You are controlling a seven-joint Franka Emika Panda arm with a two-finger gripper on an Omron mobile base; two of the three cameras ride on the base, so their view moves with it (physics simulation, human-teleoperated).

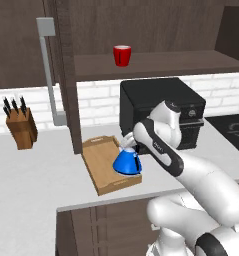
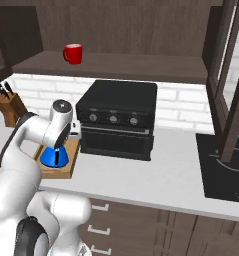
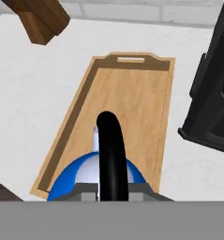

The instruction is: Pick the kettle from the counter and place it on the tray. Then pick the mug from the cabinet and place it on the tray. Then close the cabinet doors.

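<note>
In the left base view, the kettle [image 1: 127,162] is seen on the tray's [image 1: 102,160] near end, the tool [image 1: 129,142] above it. In the right base view, the same is shown. In the hand view, the tool is narrowly closed on the thin black handle [image 3: 111,150]; a rigid, light, slippery body is judged, best held at the arch.

We're seeing the counter [image 1: 36,165] carrying the tray [image 1: 102,160], a knife block [image 1: 22,127] and a black oven [image 1: 163,112]. In the hand view the tray is lying just beyond the fingertips, the oven to their right, the knife block far up-left. The cabinet shelf [image 1: 181,62] is bearing the mug [image 1: 122,55].
</note>
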